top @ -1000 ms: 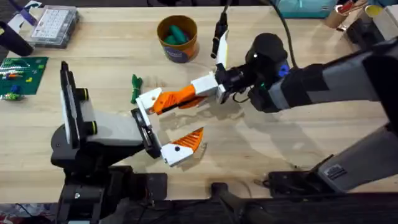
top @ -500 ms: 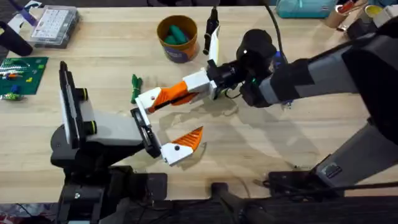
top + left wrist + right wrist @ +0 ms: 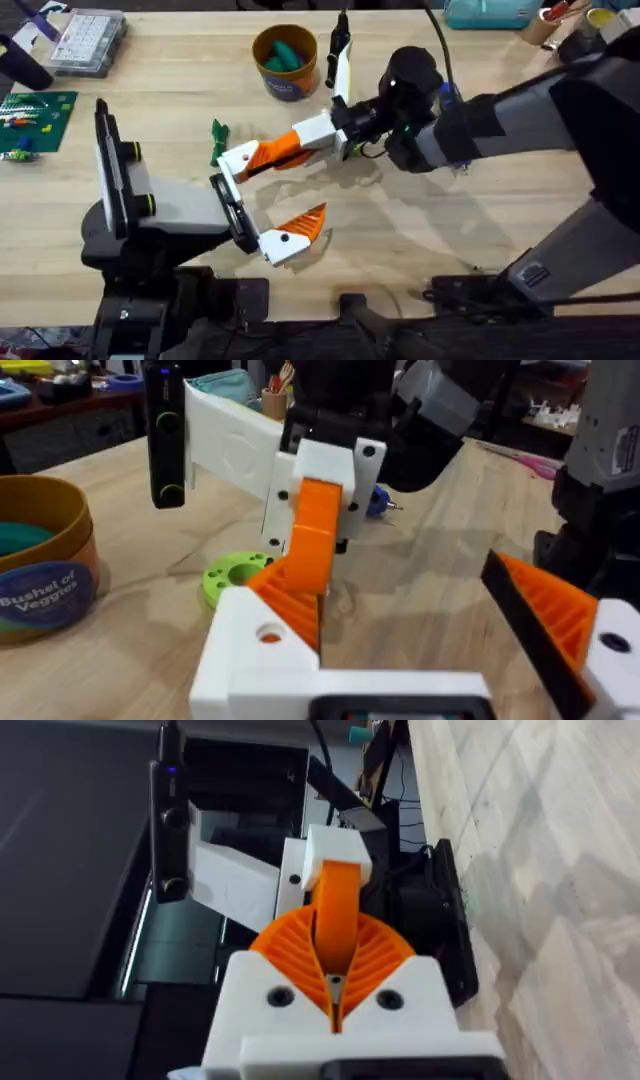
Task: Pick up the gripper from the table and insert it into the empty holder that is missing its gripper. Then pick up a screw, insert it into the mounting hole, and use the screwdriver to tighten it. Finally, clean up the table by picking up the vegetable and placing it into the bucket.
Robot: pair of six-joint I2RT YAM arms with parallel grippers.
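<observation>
The right jaws (image 3: 322, 140) grip the orange gripper (image 3: 283, 150), its far end pressed into the white holder (image 3: 236, 161). The left jaws (image 3: 420, 660) are spread. The vegetable (image 3: 216, 141), seemingly on the table (image 3: 450, 240), lies just beyond the holder.

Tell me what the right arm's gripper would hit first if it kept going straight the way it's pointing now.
Probably the small white angular plastic holder on the grey and black robot-hand body. The right gripper, shut on the ribbed orange plastic wedge, points at it; contact depth is unclear.
</observation>
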